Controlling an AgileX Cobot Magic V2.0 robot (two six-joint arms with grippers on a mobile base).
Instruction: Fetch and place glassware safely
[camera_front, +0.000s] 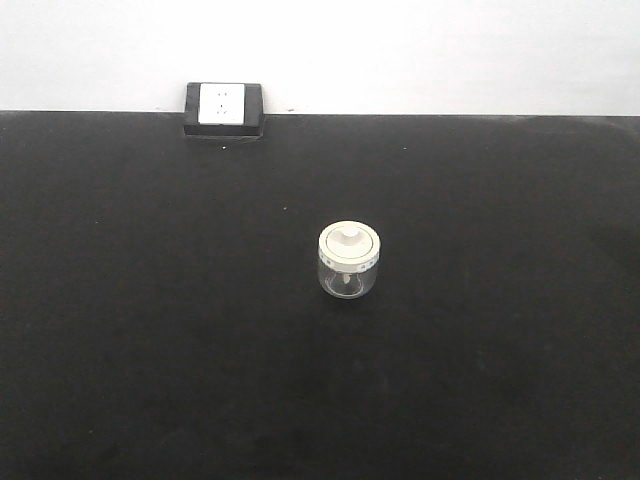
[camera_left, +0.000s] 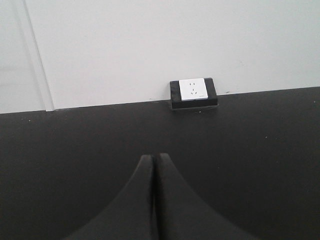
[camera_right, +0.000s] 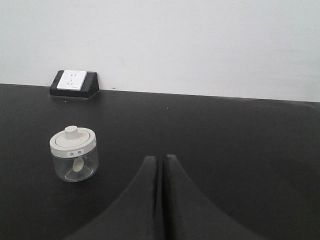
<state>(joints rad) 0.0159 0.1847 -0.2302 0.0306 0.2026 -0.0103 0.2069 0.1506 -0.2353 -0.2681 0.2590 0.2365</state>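
Front view: glass jar (camera_front: 349, 263) stands upright on the black tabletop (camera_front: 150, 350), near the middle of the frame, slightly toward 3 o'clock. Clear squat body, round cream-white lid (camera_front: 349, 244) seated on top, small knob at lid centre, tiny dark marks around the lid rim. A pale object shows inside the jar; what it is cannot be told.

Socket box (camera_front: 223, 109): black housing, white face plate, at the tabletop's far edge against the white wall (camera_front: 450, 50), at about 11 o'clock from the jar and well apart from it.

Neither arm shows in the front view.

Left wrist view: left tool (camera_left: 153, 161) is clenched, the two dark fingers pressed together with nothing between them. Bare tabletop lies beyond the tips; socket box at about 1 o'clock from them. Jar not in this view.

Right wrist view: right tool (camera_right: 161, 161) is likewise clenched on nothing. Jar sits at about 9 o'clock from the tips, apart from them, untouched.
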